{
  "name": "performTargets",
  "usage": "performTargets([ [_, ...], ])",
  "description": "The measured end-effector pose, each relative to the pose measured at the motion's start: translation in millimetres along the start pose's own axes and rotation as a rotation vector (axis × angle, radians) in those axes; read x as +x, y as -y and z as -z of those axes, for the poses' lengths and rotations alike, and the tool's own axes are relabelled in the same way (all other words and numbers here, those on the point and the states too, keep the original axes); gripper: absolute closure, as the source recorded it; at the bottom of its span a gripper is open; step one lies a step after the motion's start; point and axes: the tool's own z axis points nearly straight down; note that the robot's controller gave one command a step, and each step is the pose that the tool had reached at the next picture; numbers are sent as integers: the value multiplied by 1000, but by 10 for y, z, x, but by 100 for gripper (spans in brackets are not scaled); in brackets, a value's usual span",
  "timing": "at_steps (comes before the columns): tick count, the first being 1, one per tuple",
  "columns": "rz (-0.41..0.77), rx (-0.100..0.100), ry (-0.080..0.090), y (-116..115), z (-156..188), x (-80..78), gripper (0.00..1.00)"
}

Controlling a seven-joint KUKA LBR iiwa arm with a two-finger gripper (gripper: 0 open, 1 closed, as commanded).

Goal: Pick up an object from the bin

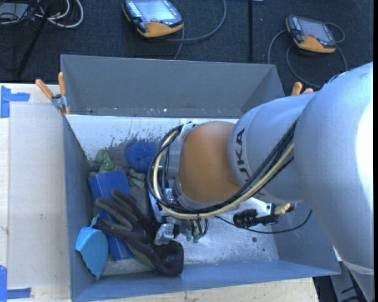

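My gripper shows below the orange cover, low in the middle of the bin, right at the edge of a black glove. The glove lies spread across the bin's lower left, its cuff just under the gripper. A dark blue flat box lies partly beneath the glove to the left. A round, fuzzy blue thing sits beyond the gripper toward the back wall.
A light blue curved piece rests in the bin's front left corner. A green mottled thing lies at the back left by the blue box. The arm and its cables cover the bin's right half.
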Motion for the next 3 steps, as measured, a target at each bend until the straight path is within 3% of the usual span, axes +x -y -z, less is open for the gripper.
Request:
performTargets([
  [3, 2, 2, -14, 11, 431, 28, 100],
])
